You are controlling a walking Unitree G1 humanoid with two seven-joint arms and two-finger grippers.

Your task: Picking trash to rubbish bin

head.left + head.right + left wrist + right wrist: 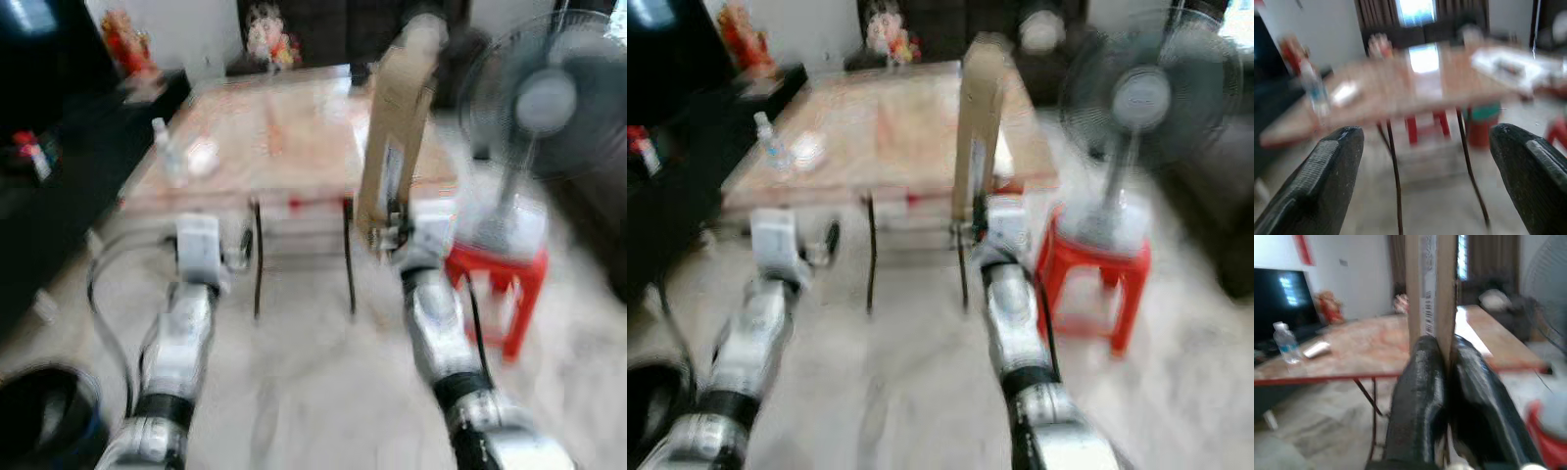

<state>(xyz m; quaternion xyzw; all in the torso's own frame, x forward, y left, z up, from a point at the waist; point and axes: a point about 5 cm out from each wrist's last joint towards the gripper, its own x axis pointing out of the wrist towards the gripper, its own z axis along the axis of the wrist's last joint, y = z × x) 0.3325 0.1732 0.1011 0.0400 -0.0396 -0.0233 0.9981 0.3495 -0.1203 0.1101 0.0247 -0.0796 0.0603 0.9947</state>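
Right claw (1447,382) grips the cardboard box (395,137) upright (long axis vertical).

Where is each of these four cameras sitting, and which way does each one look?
Left eye view: on the head, looking forward and down at the table; both silver arms show, right gripper holding a cardboard box.
Right eye view: beside it, same scene, with fan on a red stool.
Left wrist view: along the left gripper, fingers wide apart, toward the table.
Right wrist view: along fingers clamping the box.
Shared: all see the table and water bottle.
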